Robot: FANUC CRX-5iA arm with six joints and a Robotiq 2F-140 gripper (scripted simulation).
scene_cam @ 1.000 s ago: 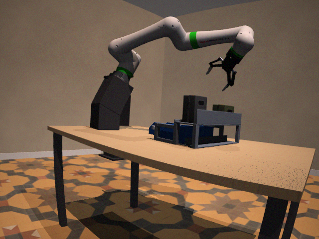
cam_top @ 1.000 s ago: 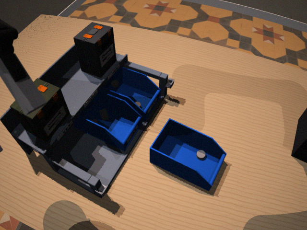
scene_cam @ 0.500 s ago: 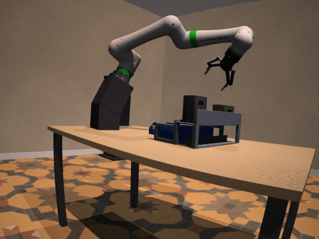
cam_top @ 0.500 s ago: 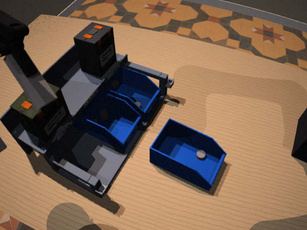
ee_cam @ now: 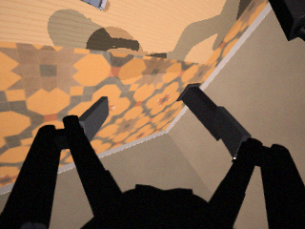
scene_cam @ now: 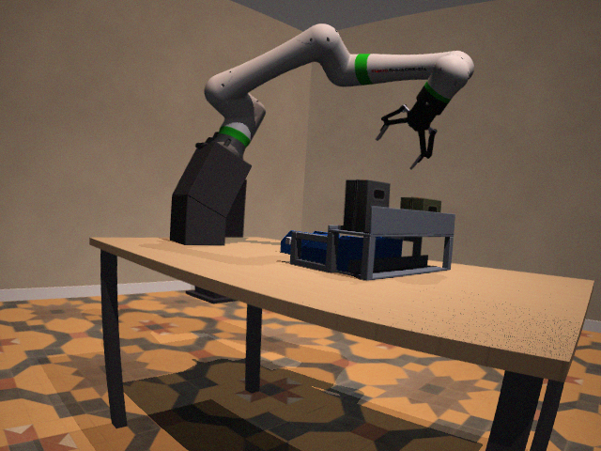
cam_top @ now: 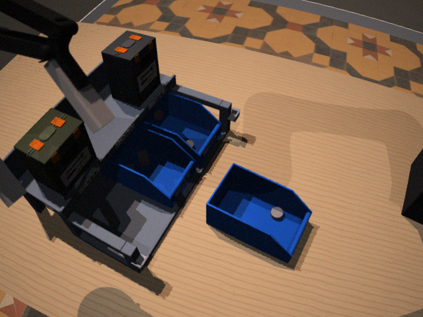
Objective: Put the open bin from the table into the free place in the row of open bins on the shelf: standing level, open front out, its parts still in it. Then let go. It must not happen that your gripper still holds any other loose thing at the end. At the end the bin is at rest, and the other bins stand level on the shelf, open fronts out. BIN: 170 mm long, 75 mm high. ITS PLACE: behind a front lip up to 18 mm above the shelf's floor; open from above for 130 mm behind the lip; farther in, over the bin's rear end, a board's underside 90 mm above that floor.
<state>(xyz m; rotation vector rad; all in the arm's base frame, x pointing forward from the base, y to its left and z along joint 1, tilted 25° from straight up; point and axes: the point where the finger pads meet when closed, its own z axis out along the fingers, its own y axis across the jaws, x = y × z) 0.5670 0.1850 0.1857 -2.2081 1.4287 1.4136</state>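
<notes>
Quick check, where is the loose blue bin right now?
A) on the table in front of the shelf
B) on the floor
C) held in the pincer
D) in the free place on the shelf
A: the blue bin sits on the table beside the shelf, while the open pincer hangs high above, holding nothing.
</notes>
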